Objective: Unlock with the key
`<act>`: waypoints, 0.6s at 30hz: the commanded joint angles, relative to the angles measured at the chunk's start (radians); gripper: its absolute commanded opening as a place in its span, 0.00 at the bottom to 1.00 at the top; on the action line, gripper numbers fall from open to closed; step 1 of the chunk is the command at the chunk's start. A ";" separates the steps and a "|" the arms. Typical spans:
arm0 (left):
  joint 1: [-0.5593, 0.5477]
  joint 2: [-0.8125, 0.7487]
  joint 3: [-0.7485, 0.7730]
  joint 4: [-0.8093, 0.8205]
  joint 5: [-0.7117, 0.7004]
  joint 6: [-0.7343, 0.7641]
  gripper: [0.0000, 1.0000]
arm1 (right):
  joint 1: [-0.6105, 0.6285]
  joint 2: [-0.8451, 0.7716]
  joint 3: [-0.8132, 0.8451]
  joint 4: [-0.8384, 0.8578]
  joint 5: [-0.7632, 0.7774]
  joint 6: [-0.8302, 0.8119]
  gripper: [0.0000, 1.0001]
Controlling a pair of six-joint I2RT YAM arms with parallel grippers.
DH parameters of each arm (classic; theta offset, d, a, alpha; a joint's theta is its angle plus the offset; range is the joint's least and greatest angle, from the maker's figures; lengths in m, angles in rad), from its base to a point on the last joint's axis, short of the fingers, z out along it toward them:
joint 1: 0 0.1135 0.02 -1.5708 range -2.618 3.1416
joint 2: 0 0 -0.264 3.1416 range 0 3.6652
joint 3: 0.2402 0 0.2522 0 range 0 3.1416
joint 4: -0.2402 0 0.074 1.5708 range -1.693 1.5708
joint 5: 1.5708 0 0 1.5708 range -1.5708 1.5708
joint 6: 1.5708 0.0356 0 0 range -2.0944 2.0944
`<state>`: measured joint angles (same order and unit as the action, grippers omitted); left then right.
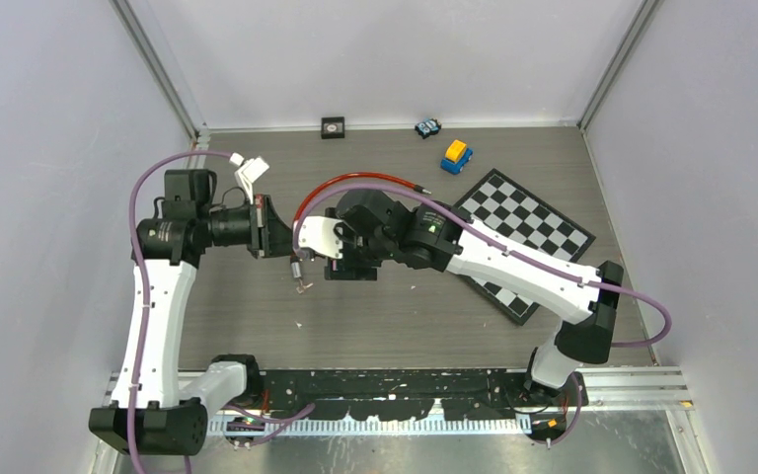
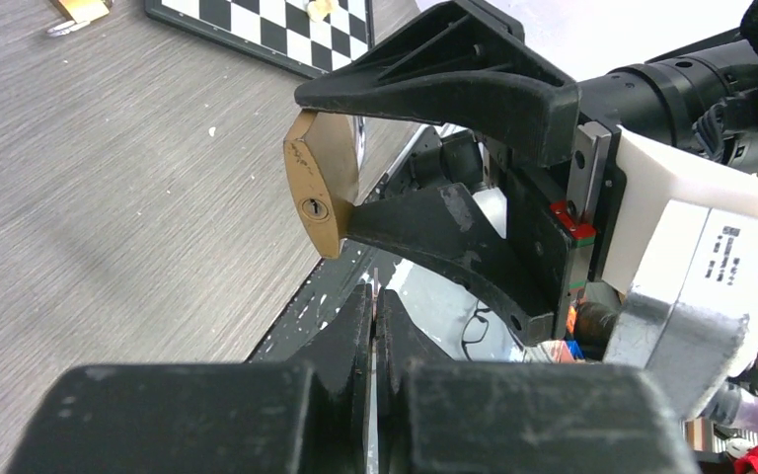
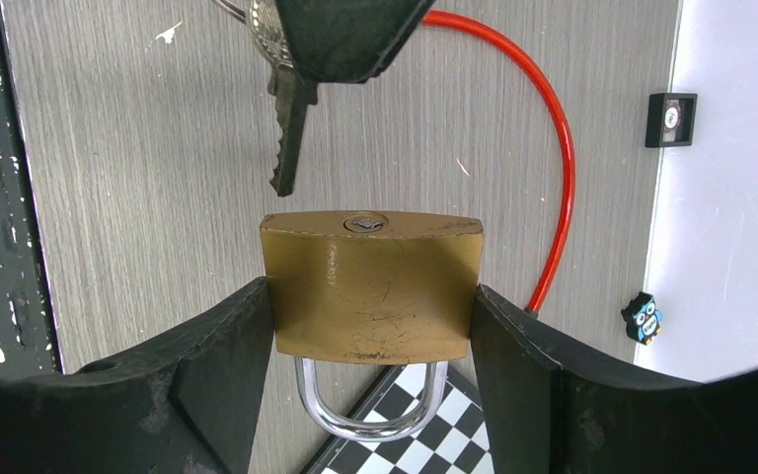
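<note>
**A:** Right wrist view tells the most. How far along is the unlocking?

**B:** About halfway, I'd judge. Both pieces are picked up and held above the table (image 3: 109, 197). The right gripper (image 3: 370, 296) clamps the brass padlock (image 3: 370, 281) by its two narrow sides. The left gripper (image 2: 375, 301) has its fingers pressed together, and the key (image 3: 291, 128) sticks out from them. What's left is lining up, inserting and turning.

**A:** So the key isn't in yet?

**B:** No. Its tip hangs just short of the padlock's bottom face and off to one side of the keyhole (image 3: 365, 223), without touching it. The shackle (image 3: 365, 420) sits seated in the body, so the lock looks closed.

**A:** Which way does the key point?

**B:** The blade's long axis runs nearly straight toward the keyhole face, with a slight tilt and the teeth along one edge. The tip points at the brass, not at the slot.

**A:** And the padlock?

**B:** Its shackle-to-keyhole axis lies along the right gripper's fingers. The keyhole faces out toward the left gripper and the shackle points back toward the wrist. In the left wrist view the keyhole looks almost straight at that camera.

**A:** So the two axes roughly agree?

**B:** Roughly. The key mostly needs a sideways shift to reach the slot.
</note>
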<state>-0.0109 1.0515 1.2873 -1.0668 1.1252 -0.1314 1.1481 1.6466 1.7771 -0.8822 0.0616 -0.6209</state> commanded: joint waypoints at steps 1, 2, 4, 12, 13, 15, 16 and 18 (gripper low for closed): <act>0.006 -0.027 0.009 0.048 0.002 -0.034 0.00 | 0.008 -0.097 0.032 0.120 0.031 0.014 0.01; 0.006 -0.029 0.000 0.073 0.007 -0.051 0.00 | 0.010 -0.099 0.035 0.120 0.031 0.016 0.01; 0.006 -0.031 -0.018 0.119 0.009 -0.081 0.00 | 0.013 -0.103 0.040 0.122 0.030 0.020 0.01; 0.006 -0.033 -0.073 0.295 0.029 -0.206 0.00 | 0.028 -0.097 0.075 0.118 0.027 0.027 0.01; 0.006 -0.032 -0.075 0.302 0.029 -0.213 0.00 | 0.029 -0.098 0.076 0.118 0.027 0.025 0.01; 0.006 -0.033 -0.078 0.316 0.033 -0.226 0.00 | 0.030 -0.097 0.077 0.118 0.027 0.024 0.01; 0.006 -0.034 -0.081 0.325 0.034 -0.239 0.00 | 0.030 -0.099 0.077 0.117 0.028 0.023 0.01; 0.006 -0.035 -0.086 0.342 0.037 -0.256 0.00 | 0.030 -0.097 0.080 0.118 0.028 0.024 0.01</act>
<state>-0.0109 1.0348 1.2049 -0.8230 1.1275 -0.3222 1.1709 1.6135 1.7805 -0.8673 0.0696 -0.5983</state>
